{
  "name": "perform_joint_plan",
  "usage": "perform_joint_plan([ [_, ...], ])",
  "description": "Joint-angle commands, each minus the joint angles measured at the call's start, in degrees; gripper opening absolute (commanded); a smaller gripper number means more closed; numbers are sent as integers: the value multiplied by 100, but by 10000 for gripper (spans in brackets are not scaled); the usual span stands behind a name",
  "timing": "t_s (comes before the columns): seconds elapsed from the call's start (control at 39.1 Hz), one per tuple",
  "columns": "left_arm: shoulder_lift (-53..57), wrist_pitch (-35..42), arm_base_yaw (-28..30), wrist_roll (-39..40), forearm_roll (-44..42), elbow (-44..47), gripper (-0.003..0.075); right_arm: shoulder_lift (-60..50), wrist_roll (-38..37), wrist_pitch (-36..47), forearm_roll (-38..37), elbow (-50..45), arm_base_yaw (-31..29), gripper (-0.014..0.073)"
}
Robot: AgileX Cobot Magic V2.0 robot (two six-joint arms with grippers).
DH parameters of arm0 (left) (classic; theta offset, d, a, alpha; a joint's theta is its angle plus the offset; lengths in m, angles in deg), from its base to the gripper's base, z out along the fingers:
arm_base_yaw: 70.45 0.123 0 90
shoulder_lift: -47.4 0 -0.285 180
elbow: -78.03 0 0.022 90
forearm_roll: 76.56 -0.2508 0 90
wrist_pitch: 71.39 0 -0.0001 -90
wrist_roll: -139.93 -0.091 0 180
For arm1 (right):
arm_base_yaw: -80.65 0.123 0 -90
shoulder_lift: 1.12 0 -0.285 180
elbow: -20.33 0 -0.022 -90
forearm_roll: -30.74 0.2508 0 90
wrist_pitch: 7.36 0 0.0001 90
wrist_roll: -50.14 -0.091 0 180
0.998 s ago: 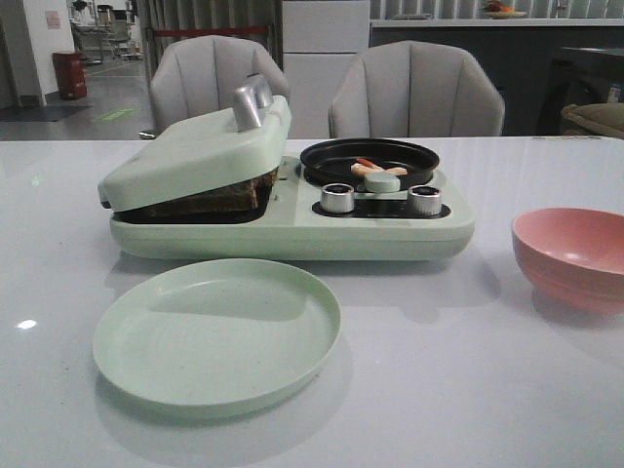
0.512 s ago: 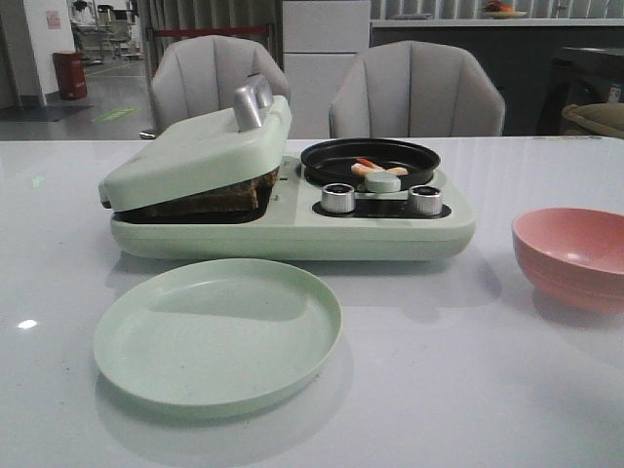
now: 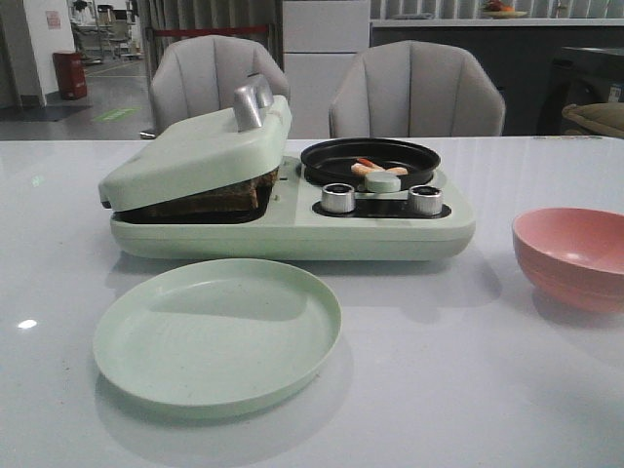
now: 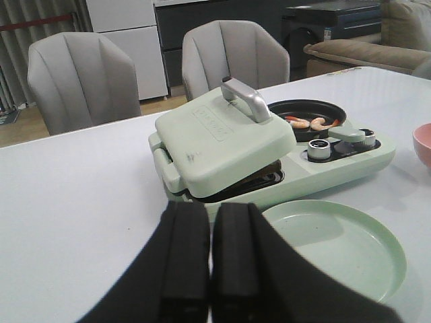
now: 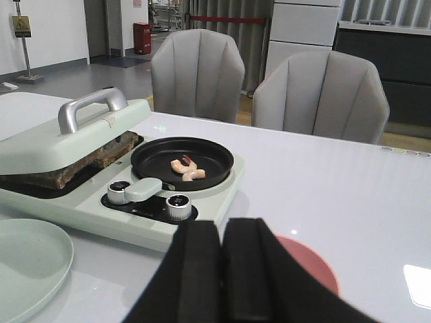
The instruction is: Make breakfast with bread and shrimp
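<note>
- On the white table [image 3: 468, 390] stands a pale green breakfast maker [image 3: 292, 229], with a sandwich press on its left half and a round black frying pan [image 3: 370, 161] on its right half.
- The press lid [image 3: 195, 151] rests tilted on the bread [image 3: 219, 198], so it stays partly ajar; a metal handle [image 3: 250, 102] rises from its top.
- The bread shows as a dark brown, rough-crusted edge wedged between lid and lower plate; in the right wrist view the same crust [image 5: 87, 161] looks coarse and nearly black-brown. How many slices lie there is hard to tell, since only the edge is exposed.
- The shrimp [image 5: 186, 169] lie inside the pan, two small curled pale pink pieces with orange-red tips, close together near its middle; in the front view they are partly hidden behind the pan handle [image 3: 382, 181].
- Two silver control knobs [image 3: 337, 198] sit on the dark panel in front of the pan, one either side of the handle.
- A round pale green plate [image 3: 216, 331] lies in front of the appliance, just beside it and bare.
- A pink bowl [image 3: 575, 255] stands well apart to the right.
- The left gripper [image 4: 210, 259] hangs back from the press, its black fingers pressed together and holding nothing.
- The right gripper [image 5: 221, 269] hangs back on the near side of the pink bowl, fingers likewise closed on nothing.
- Two grey chairs [image 3: 414, 88] stand behind the table.
</note>
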Motion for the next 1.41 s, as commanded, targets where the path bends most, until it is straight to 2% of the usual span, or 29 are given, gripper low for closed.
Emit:
perform_joint_plan([
  [0.0,-55,481,-32,66,77,-151,114,25,62,474,25,155,-6,118],
  [0.59,-55,542,26,66,13,-16,114,25,62,474,25,155,-6,118],
  [0.87,-55,1920,870,66,-113,701,114,25,62,474,25,155,-6,118],
  [0.97,-55,2251,1181,468,-128,1005,114,25,62,474,25,155,-6,118],
  [1.13,-31,2406,1508,952,-297,1334,114,25,62,474,25,155,-6,118],
  [1.38,198,2738,1589,965,-498,1780,114,25,62,474,25,155,-6,118],
])
